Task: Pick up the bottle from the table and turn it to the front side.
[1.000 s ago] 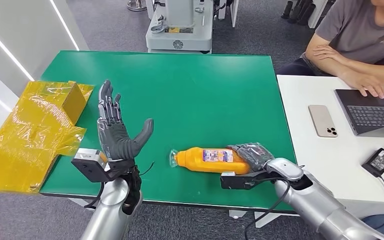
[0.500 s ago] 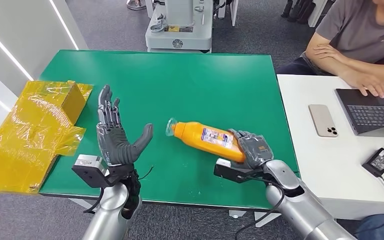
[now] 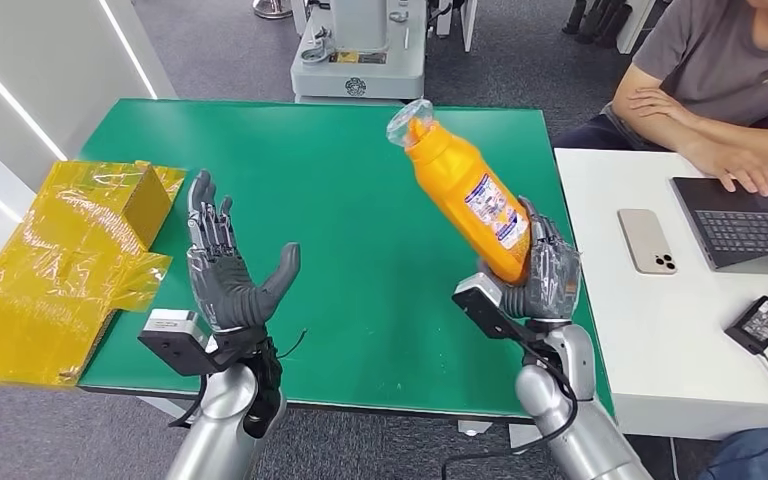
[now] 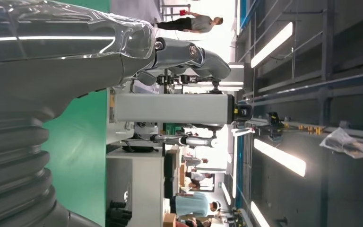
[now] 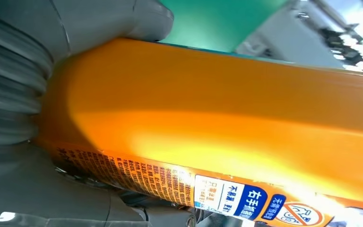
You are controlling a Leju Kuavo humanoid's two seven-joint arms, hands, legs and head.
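Gripping the bottle [image 3: 468, 196] in the right hand [image 3: 538, 278], lifted clear above the counter's [image 3: 360, 180] right edge, tilted; left hand [image 3: 228, 272] waiting open, empty. Pickup done, front-turning remaining.

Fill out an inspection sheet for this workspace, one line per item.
Surface: green table, white desk beside it.
Job's things: orange bottle lifted off the table, tilted, cap end up.
Clutter: yellow wrapped box at the table's left edge.
Hands: right hand grips the bottle's base; left hand empty, fingers spread.
Cables: black adapter with cord on the desk.
Surroundings: seated person, laptop, phone.
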